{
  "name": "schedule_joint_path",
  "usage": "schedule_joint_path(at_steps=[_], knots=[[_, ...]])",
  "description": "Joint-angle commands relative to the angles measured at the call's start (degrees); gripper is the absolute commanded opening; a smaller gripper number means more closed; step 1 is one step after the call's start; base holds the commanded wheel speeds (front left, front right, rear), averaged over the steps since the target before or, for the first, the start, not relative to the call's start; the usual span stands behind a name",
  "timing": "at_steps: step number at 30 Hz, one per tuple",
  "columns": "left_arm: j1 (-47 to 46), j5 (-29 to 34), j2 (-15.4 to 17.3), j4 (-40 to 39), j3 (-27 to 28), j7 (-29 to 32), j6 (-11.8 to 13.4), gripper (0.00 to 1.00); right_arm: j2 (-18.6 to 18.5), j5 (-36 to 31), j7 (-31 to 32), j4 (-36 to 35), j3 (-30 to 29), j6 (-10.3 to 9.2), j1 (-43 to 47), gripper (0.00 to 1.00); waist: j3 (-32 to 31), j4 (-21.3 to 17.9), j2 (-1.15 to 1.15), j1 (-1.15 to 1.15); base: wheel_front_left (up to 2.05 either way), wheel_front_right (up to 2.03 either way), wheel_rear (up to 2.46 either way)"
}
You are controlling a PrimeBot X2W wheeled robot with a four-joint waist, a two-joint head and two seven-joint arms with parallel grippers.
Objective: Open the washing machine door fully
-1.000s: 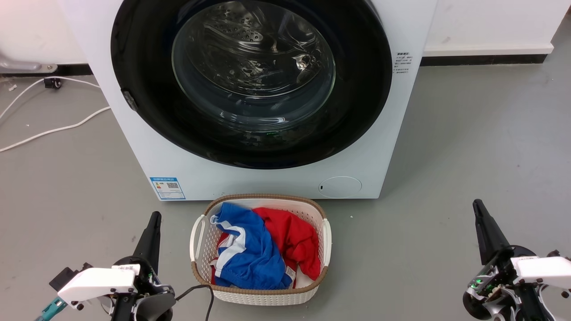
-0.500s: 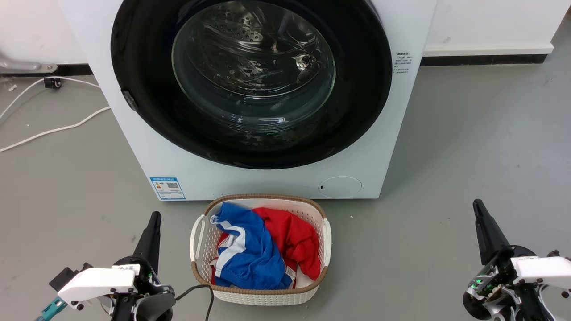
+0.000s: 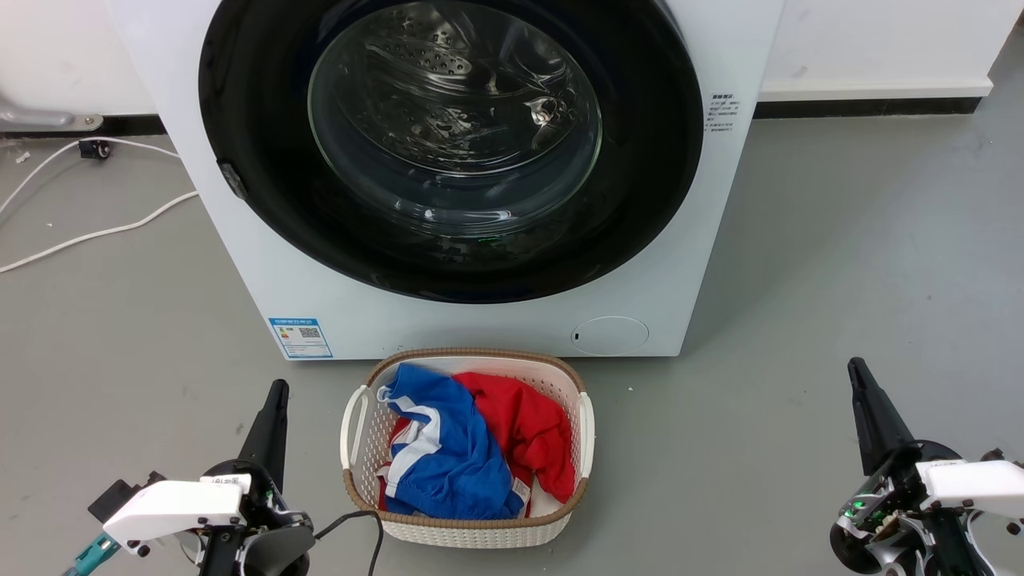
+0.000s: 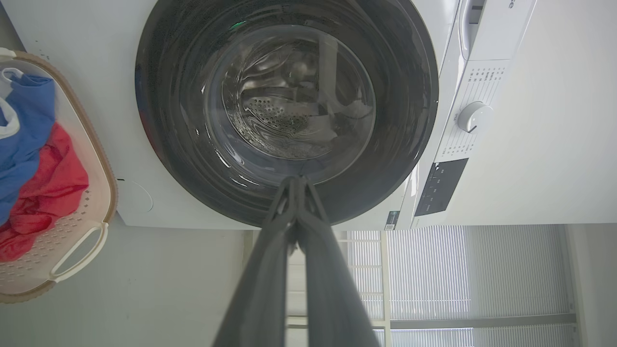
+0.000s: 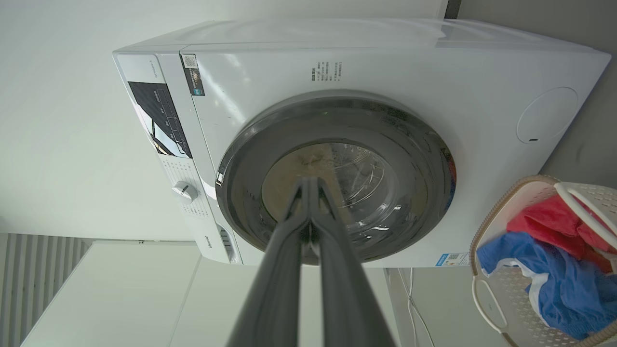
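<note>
Where the big white washing machine stands on the smooth grey floor, the washing machine door sits in the middle of its front, shut flat against it. The door is a wide, round, shiny black disc with a bulging clear glass bowl in its middle. Shiny metal with little dots shows through the glass. Low on the washing machine, under the door, is a small round white flap. Just in front of the washing machine stands a white plastic basket full of tiny holes, with a brown rim. Soft crumpled cloth lies in it, some blue and some red.

The left pincer hangs in front of the washing machine on the robot's left, well apart from the door. Its two long dark fingers are pressed together with nothing between them. The right pincer hangs in front on the robot's right, closed and empty too.
</note>
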Motion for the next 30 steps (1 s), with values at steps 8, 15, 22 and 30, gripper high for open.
schedule_joint_path(at_steps=[8,15,22,30], knots=[[0.69,-0.01,-0.16,0.92,-0.15,-0.01,0.02,1.00,0.06,-0.01,-0.01,0.92,0.07,-0.01,0.75,1.00,0.00,0.00,0.00,0.00,0.00,0.00,0.00],[0.81,0.23,-0.15,-0.33,-1.88,-1.38,0.01,1.00,0.06,-0.54,-1.34,-0.50,0.97,0.00,1.43,1.00,0.03,-0.03,0.00,0.00,0.00,0.00,0.00],[0.88,3.17,0.24,-2.00,-4.40,-3.98,0.00,1.00,-0.48,-2.90,-3.69,-1.87,2.37,0.01,2.14,1.00,0.01,-0.02,0.00,0.00,0.00,0.00,0.00],[1.07,10.17,0.11,-3.96,-4.73,-5.77,-0.02,1.00,-1.23,-8.55,-5.73,-3.06,3.50,0.02,2.29,1.00,0.04,-0.05,0.00,0.00,0.00,0.00,0.00]])
